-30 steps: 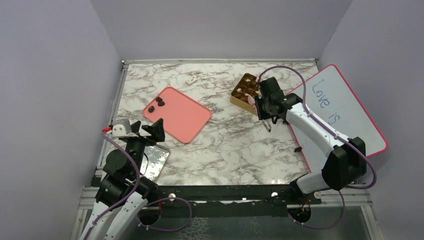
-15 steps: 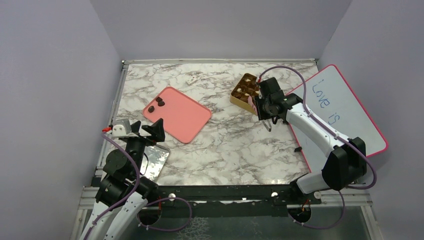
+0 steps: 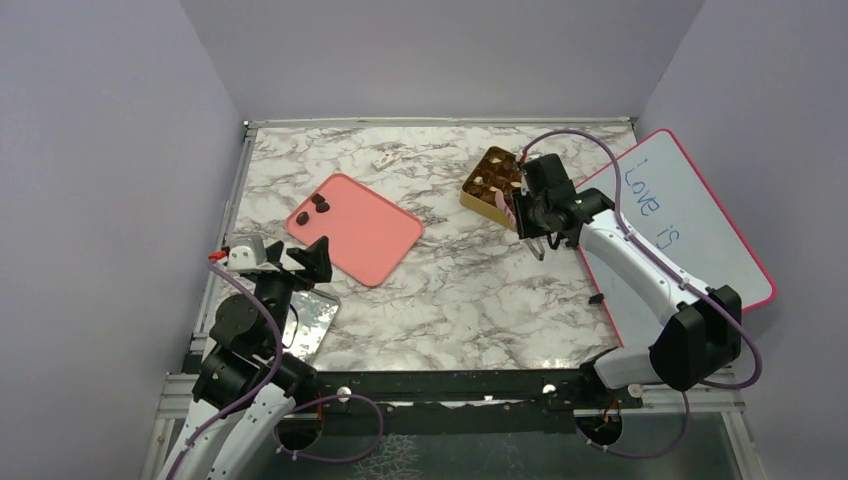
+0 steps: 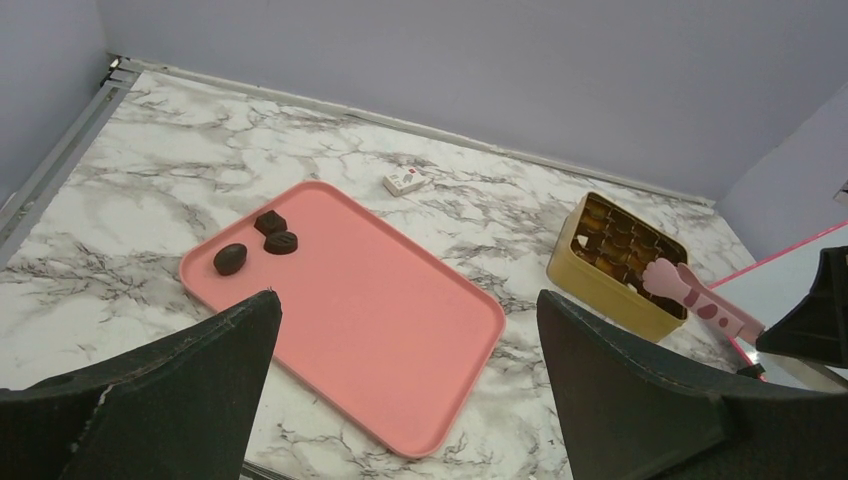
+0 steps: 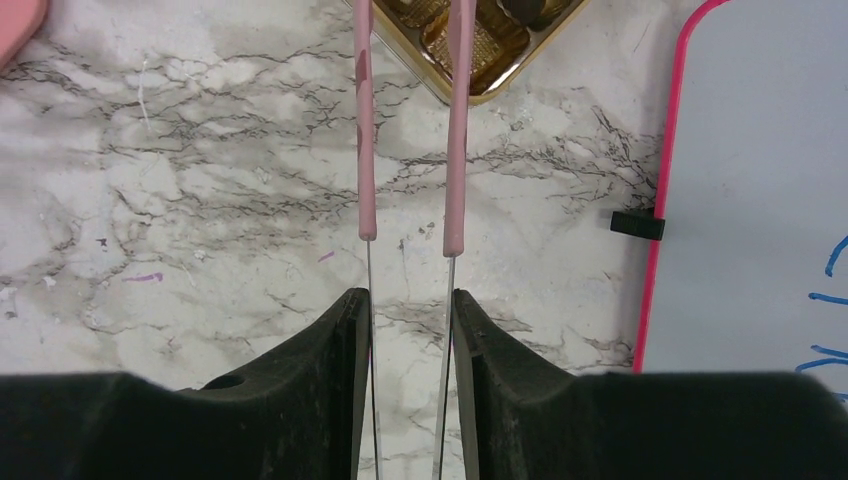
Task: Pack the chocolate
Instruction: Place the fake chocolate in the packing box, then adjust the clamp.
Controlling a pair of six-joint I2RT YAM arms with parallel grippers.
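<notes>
Three dark brown chocolates (image 3: 312,208) lie at the far left corner of the pink tray (image 3: 365,235); in the left wrist view they (image 4: 270,222) sit on the tray (image 4: 400,330). The gold gridded box (image 3: 487,185) holds several more chocolates (image 4: 620,240). My right gripper (image 3: 522,212) is shut on the pink tweezers (image 5: 365,150), whose arms reach over the box's near corner (image 5: 480,50); their tips are over the box. My left gripper (image 3: 295,257) is open and empty, near the tray's front edge.
A pink-framed whiteboard (image 3: 680,220) with blue writing lies at the right, beside the box. A small black piece (image 5: 637,224) lies at its edge. A small white item (image 3: 383,160) lies behind the tray. A shiny metal plate (image 3: 310,325) lies under the left arm.
My right arm has risen slightly with the tweezers. The left arm, the tray and the chocolates have not moved.
</notes>
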